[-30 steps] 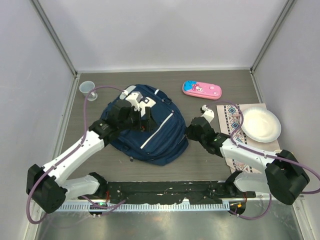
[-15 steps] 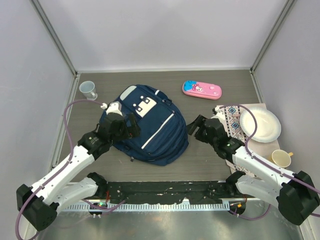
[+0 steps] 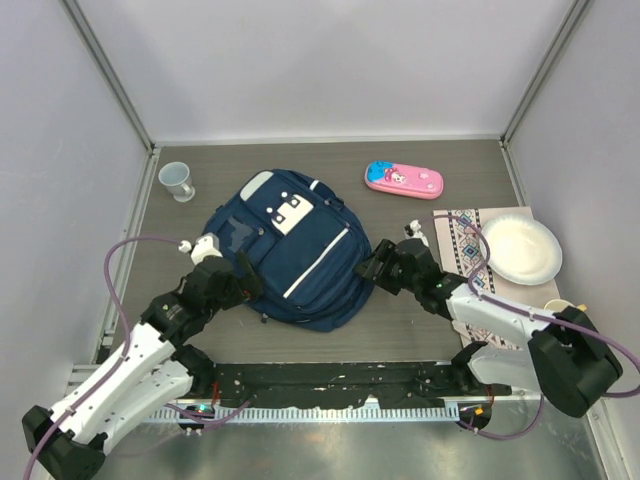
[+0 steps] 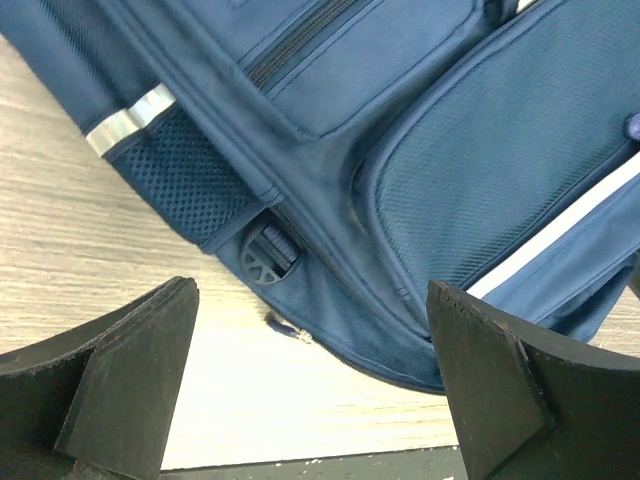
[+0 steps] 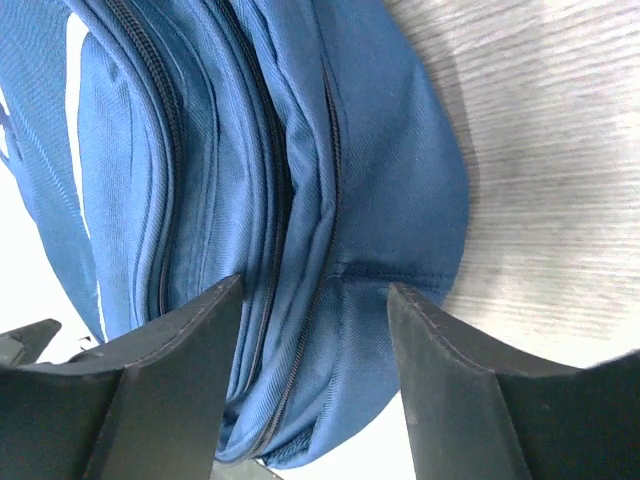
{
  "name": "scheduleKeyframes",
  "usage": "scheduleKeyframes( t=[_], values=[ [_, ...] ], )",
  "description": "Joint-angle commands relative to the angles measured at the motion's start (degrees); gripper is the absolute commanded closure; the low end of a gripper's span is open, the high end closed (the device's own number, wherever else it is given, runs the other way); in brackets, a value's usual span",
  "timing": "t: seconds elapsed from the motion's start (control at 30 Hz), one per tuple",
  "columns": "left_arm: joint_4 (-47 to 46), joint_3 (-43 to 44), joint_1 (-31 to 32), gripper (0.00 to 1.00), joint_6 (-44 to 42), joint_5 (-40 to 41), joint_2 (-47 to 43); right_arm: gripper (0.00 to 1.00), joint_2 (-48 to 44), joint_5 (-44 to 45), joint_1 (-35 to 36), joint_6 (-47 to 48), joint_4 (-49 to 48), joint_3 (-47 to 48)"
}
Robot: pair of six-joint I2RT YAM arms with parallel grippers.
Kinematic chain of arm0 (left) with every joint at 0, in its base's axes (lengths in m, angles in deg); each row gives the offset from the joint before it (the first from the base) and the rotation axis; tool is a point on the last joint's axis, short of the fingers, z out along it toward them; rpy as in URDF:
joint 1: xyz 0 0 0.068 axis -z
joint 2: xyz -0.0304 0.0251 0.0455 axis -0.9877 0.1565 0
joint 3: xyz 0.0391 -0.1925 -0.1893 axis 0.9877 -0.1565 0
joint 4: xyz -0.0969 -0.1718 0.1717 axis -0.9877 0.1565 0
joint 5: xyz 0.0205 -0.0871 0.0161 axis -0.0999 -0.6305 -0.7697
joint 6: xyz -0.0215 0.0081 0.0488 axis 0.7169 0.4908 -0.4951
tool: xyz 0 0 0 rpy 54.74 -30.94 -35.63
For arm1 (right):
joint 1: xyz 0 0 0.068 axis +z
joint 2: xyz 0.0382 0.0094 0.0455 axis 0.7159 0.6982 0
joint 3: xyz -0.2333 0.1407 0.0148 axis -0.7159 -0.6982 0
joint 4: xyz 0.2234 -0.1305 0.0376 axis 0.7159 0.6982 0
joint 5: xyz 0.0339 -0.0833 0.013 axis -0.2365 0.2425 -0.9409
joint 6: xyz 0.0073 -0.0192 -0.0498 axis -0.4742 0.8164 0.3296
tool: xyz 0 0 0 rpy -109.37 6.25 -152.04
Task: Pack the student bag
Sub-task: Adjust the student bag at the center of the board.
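a: where does the student bag (image 3: 295, 250) lie?
b: flat on the bench (image 3: 340, 160), left of middle, front pockets up, the white patch with dark dots toward the far end. its zips look closed.
a: and the left hand (image 3: 246, 270)?
b: its fingers stand wide apart, holding nothing, just beside the bag's near-left edge. its wrist view shows a mesh side pocket (image 4: 175, 180), a round plastic buckle (image 4: 268, 258) and a small zip pull (image 4: 285, 325) over the bench.
a: the right hand (image 3: 367, 268)?
b: also spread and empty, at the bag's right edge, the fingers framing a seam. whether they touch the fabric cannot be told.
a: anything else on the bench?
b: a pink pencil case (image 3: 404, 180) beyond the bag to the right, a pale cup (image 3: 178, 181) at the far left, and a white plate (image 3: 521, 250) on a patterned mat (image 3: 450, 228) at the right.
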Motion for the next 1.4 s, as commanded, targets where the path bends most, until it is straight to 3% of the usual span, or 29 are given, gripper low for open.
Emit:
scheduleKeyframes(
  t=[0.0,0.03,0.13,0.23,0.37,0.47,0.5,0.6,0.7,0.83,1.03,1.2,1.37],
  values=[
    [0.11,-2.91,0.13,0.0,3.71,-0.48,-3.54,0.42,4.63,-0.06,-1.23,1.48,-5.28,5.15],
    [-0.68,-3.44,0.04,0.0,4.23,-0.84,-3.97,0.55,6.64,-0.06,-1.84,1.75,-5.46,5.94],
    [-2.69,-5.12,0.04,0.0,4.94,-2.77,-3.98,0.77,9.81,-0.06,-4.91,3.5,-5.46,9.8],
    [-5.15,-6.96,0.13,0.0,6.08,-4.0,-3.89,0.82,11.58,-0.06,-8.43,6.14,-5.98,12.18],
    [-9.2,-9.07,0.13,0.0,6.61,-5.67,-4.77,0.82,16.23,-0.49,-12.3,8.87,-5.37,18.5],
    [-13.59,-11.44,0.13,0.01,6.78,-7.51,-4.16,0.77,17.91,-2.6,-13.01,10.36,-3.71,21.76],
    [-16.3,-11.97,0.13,0.02,6.96,-8.21,-3.72,0.64,17.3,-2.6,-13.01,10.63,-2.13,21.94],
    [-21.23,-14.25,0.39,0.04,7.92,-10.94,-2.57,0.44,11.1,-0.86,-13.01,10.72,-1.42,17.83],
    [-25.97,-16.89,1.97,0.05,8.63,-11.39,-3.1,0.34,3.87,2.92,-12.92,11.42,0.68,12.29],
    [-29.77,-18.83,4.87,0.07,7.49,-9.55,-2.84,0.33,-9.03,2.32,-12.74,11.77,5.24,7.19],
    [-33.11,-22.6,5.93,0.06,9.15,-5.24,-2.4,0.32,-21.17,-1.63,-10.81,10.1,9.48,3.14],
    [-38.12,-24.45,5.93,0.07,9.16,-2.42,-2.57,0.32,-24.89,-0.07,-6.0,11.06,12.29,3.39],
    [-40.67,-24.63,6.02,0.07,8.98,-0.75,-0.12,0.31,-22.09,10.65,4.81,10.98,14.67,4.81]
  ],
)
